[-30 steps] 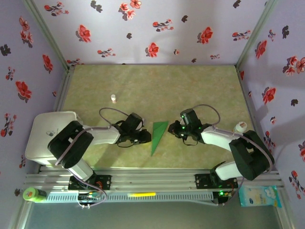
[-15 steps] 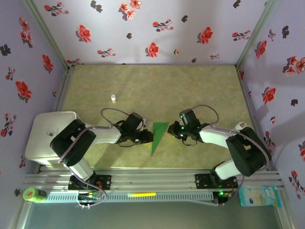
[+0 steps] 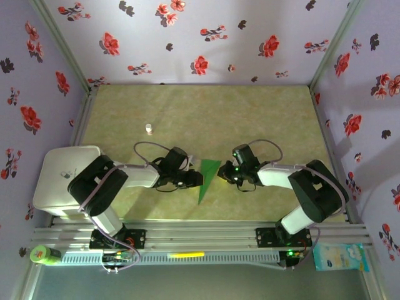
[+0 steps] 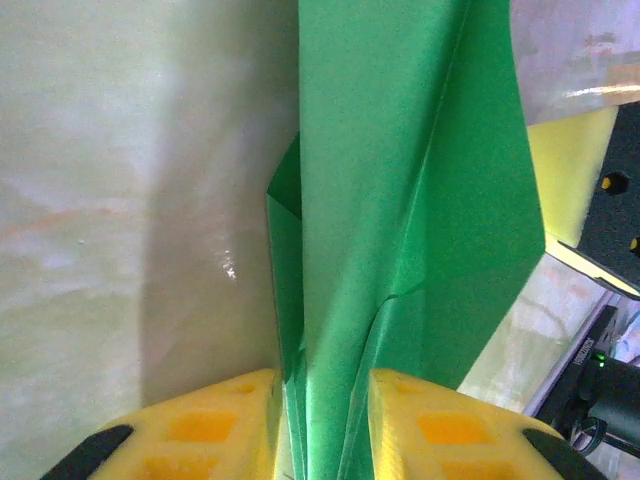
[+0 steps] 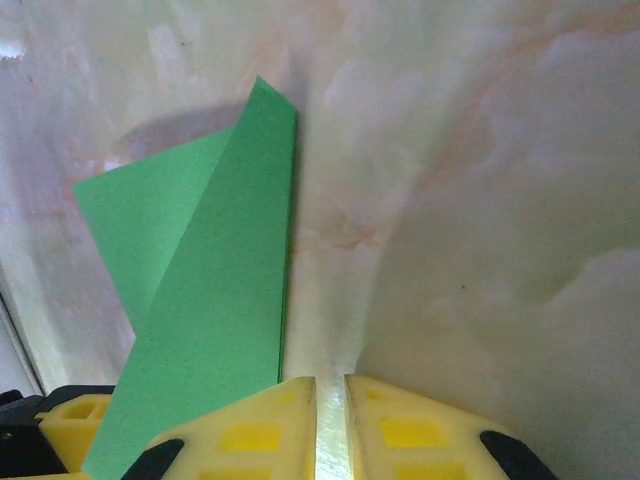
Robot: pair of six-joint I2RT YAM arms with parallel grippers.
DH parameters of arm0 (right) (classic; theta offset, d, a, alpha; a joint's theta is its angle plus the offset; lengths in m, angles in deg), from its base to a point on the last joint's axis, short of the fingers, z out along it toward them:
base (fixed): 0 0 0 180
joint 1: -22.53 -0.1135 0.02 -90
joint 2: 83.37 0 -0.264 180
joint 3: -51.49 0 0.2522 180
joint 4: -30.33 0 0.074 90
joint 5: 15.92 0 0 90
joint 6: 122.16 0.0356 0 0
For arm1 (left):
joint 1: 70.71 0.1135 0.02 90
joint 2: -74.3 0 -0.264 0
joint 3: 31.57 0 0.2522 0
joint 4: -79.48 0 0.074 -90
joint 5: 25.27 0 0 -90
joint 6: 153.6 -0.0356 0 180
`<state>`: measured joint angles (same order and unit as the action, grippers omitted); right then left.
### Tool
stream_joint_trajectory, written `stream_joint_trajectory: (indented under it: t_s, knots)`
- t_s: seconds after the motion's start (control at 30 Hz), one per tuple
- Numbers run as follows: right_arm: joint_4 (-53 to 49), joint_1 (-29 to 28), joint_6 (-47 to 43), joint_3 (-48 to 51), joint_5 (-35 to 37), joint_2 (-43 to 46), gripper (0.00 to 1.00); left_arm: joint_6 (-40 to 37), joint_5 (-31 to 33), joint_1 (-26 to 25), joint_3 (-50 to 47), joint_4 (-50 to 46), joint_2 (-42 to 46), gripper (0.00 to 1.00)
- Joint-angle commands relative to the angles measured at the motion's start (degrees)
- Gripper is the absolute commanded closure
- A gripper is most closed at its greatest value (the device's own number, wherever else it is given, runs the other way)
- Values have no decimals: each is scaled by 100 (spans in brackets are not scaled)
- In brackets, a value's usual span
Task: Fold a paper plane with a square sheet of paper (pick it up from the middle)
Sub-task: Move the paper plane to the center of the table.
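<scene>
The green sheet of paper (image 3: 209, 175) lies folded into a narrow pointed dart on the table, tip toward the near edge. My left gripper (image 3: 197, 180) is at its left side. In the left wrist view the paper (image 4: 400, 200) runs up from between the yellow fingers (image 4: 220, 430). My left gripper (image 4: 322, 385) is a little open, and the paper's loose layers fan out in the gap. My right gripper (image 3: 222, 175) sits low by the paper's right edge. In the right wrist view my right gripper (image 5: 330, 385) is shut on nothing, with bare table in the slit and the paper (image 5: 210, 300) just left of it.
A tiny white bottle (image 3: 149, 129) stands at the back left of the marbled table (image 3: 250, 119). A white box (image 3: 62, 178) sits at the left edge beside my left arm. Floral walls close in three sides.
My left gripper's jaws have widened a little around the paper. My right gripper has come down beside the paper's right edge. The paper has barely moved.
</scene>
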<state>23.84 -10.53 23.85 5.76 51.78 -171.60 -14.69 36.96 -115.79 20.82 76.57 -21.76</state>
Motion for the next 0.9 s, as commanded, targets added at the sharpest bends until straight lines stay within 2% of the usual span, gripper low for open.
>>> stream_joint_trajectory:
  t_s: [0.0, 0.43, 0.87]
  knots:
    - [230, -86, 52, -161, -158, -175, 86, -102, -288, -21, 71, 296, -158, 71]
    - [363, -191, 77, -222, -222, -354, 87, 32, -485, -36, -4, 583, -268, 70]
    - [416, -201, 86, -235, -235, -434, 87, -398, -488, -185, 306, -77, -334, 80]
